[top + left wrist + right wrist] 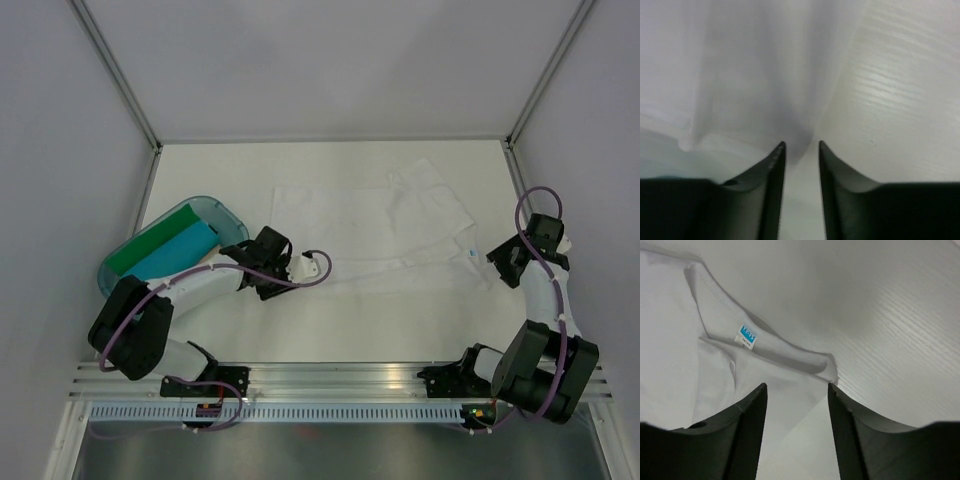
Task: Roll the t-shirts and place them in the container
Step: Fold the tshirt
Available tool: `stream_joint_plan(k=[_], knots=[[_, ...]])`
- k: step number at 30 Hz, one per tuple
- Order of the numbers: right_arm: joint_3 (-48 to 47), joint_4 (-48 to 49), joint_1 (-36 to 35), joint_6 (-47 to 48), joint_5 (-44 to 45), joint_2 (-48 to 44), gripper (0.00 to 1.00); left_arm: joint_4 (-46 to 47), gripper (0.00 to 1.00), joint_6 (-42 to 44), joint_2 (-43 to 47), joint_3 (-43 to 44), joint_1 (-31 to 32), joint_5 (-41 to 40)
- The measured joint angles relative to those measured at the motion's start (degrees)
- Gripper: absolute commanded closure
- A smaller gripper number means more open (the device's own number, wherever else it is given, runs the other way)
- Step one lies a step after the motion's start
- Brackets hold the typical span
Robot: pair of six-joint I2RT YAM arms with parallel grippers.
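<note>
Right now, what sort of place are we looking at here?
Probably an enclosed robot test cell in a lab, not a home: plain grey panel walls on bare aluminium frame posts, a white wood-grain tabletop, and a slotted aluminium mounting rail along the near edge.

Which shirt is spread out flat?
The white shirt, open on the table. The green shirt and blue shirt sit tucked in the tub.

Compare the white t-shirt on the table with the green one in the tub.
The white t-shirt lies spread flat on the table; the green t-shirt is bundled compactly inside the tub. The white one covers far more area than the green one. The white one shows a blue neck label; the green one shows none. Both are plain cloth.
</note>
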State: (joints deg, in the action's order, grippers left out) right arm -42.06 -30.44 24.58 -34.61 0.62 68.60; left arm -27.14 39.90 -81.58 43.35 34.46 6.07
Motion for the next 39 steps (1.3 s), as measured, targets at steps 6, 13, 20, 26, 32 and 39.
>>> stream_joint_plan(k=[6,13,20,26,32,39], knots=[[-1.53,-1.99,0.26,1.57,1.55,-3.23,0.43,-6.97,0.48,-1.27,0.92,-0.22,-0.02,0.20],[-4.26,-0.20,-11.39,1.77,-1.14,-2.86,0.64,-10.34,0.46,-5.09,3.26,6.88,-3.32,0.07],[-5.07,1.42,-31.39,2.01,-4.31,8.46,0.91,-7.26,0.50,-10.67,-5.22,11.10,-7.23,-1.40],[-1.88,1.42,-33.48,1.92,-4.63,8.94,0.93,-7.17,0.50,-13.44,-7.52,11.08,-7.21,-1.40],[-1.92,3.93,-34.23,2.32,-4.24,14.86,0.95,-6.38,0.50,-14.60,-8.28,10.58,-7.23,-2.54],[-5.70,4.87,-34.23,2.82,-3.67,20.70,0.96,-5.62,0.50,-14.88,-10.91,9.33,-7.23,-4.48]])
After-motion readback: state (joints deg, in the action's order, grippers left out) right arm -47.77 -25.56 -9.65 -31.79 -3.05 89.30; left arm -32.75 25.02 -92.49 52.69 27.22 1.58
